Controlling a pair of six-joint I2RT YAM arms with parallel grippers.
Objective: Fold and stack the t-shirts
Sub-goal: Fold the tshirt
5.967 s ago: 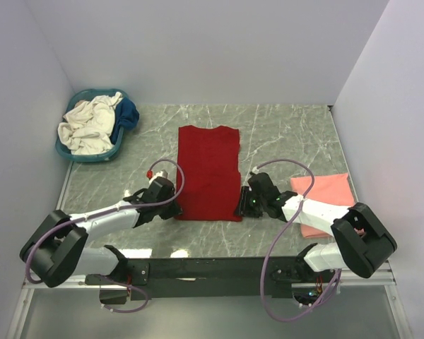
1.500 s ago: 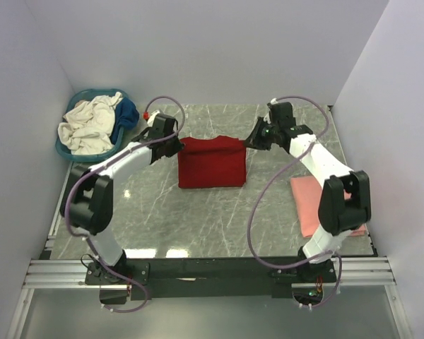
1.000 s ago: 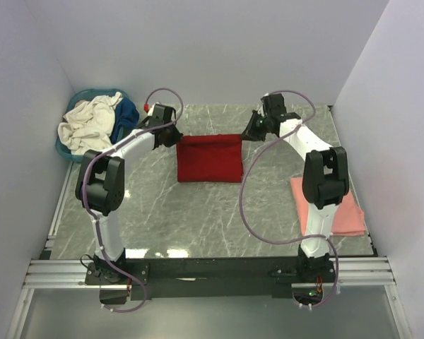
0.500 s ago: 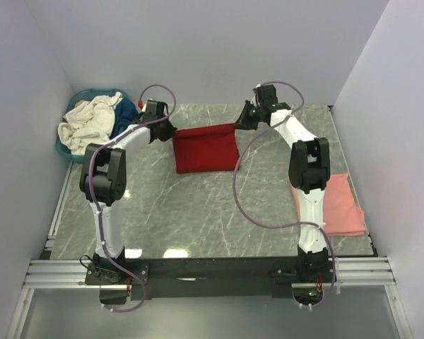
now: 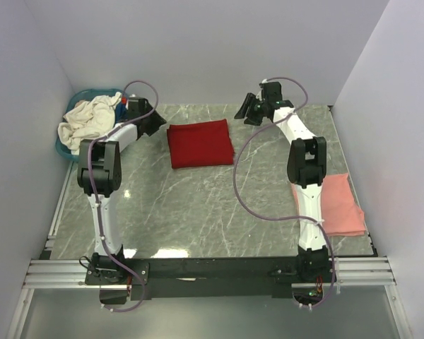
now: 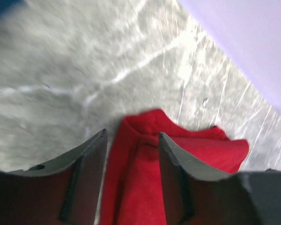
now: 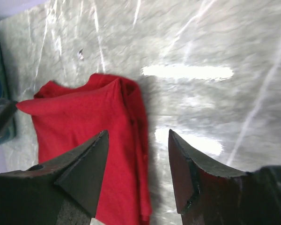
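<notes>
The deep red t-shirt (image 5: 200,143) lies folded into a rough square at the back of the marble table (image 5: 198,205). My left gripper (image 5: 155,124) hangs open just off its left far corner. In the left wrist view the red cloth (image 6: 145,187) lies below and between the spread fingers (image 6: 91,159), ungripped. My right gripper (image 5: 244,113) stands open past the shirt's right far corner, with the red shirt (image 7: 79,122) under its left finger (image 7: 91,164). A salmon pink t-shirt (image 5: 336,205) lies folded at the right.
A teal basket (image 5: 81,157) at the back left holds a crumpled cream-white t-shirt (image 5: 85,120); a dark blue one is mostly hidden behind my left arm. The white back wall stands close behind both grippers. Purple cables loop over both arms.
Both grippers carried the red shirt's near edge back over it, folding it in half. They have now opened, let the cloth go and drawn outward.
</notes>
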